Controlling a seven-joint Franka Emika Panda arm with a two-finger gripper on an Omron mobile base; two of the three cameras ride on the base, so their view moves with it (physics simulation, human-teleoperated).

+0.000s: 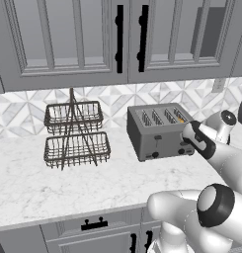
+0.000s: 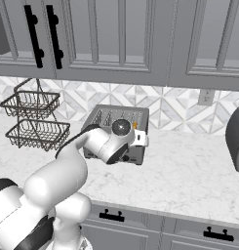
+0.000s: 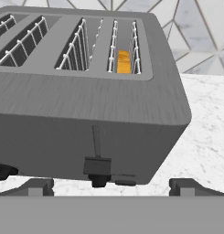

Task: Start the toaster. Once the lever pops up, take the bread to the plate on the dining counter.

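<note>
Standing at the marble worktop (image 1: 53,183), the arm reaches toward the long face of the toaster (image 1: 157,129), which sits near the tiled wall, to the right of a two-tier wire basket (image 1: 75,133). The gripper (image 3: 111,186) hangs just in front of the toaster's knob side, low against the face. Its two fingers (image 3: 38,186) stand wide apart with nothing between them; the jaws are spread well beyond the width of the lever.

The bread (image 3: 124,61) sits deep in the slot at the right end of the toaster, only a strip of orange showing between the wires. Below and to the left of that slot, on the face, the lever (image 3: 97,165) rests at the bottom of its slit, so it looks already pressed down, though I judge that from its position alone. A small black knob (image 3: 99,181) sits just under it.

If toasting is under way, the sound move is to hold off the face and watch the lever, keeping the fingers clear of its slit so nothing blocks its rise. If it needs pressing, a finger should come down on top of the tab, not on the knob beneath. Reaching for the bread will call for the hand to come up over the slot and close narrowly on the slice's edge.
</note>
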